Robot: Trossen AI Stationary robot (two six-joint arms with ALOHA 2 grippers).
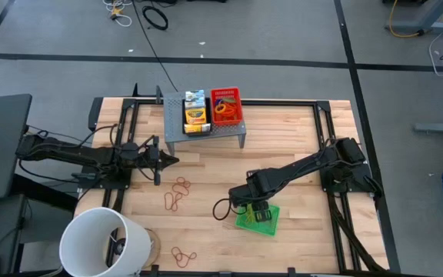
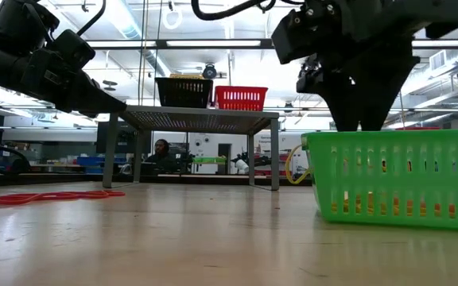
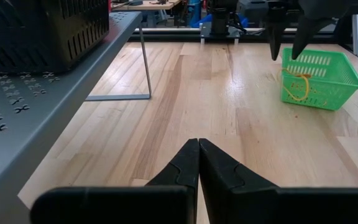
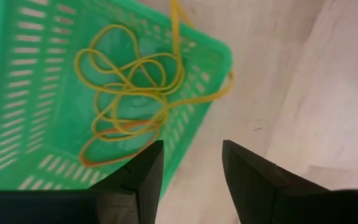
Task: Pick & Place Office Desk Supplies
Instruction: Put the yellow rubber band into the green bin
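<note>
At the far left of the tabletop (image 1: pixel 298 138) the left tool (image 1: pixel 172 160) waits with its fingers (image 3: pixel 188 168) pressed together on nothing, pointing toward the middle of the board; in front of it, near the front left corner, stands a big white bucket (image 1: pixel 102 245); just in front of the left tool's fingertips loose rubber bands (image 1: pixel 177 194) lie flat on the wood, with another small cluster (image 1: pixel 183 255) at the front edge beside the bucket; at the back, near the middle, a grey perforated riser (image 1: pixel 177 131) carries a black mesh tray (image 2: pixel 184 91) holding the crayon box (image 1: pixel 195 114), and touching its right side a red mesh tray (image 1: pixel 226 105) with coloured rings (image 1: pixel 223 110) inside; to the right of centre and toward the front, the green mesh tray (image 1: pixel 258 218) sits on the wood, a tangle of yellow-orange bands (image 4: pixel 126 93) inside it, one strand draped over its rim; the right tool (image 4: pixel 191 165) hangs just above the tray's edge, its fingers (image 4: pixel 143 171) spread apart and grasping nothing; the right arm reaches in from the tabletop's right side.
</note>
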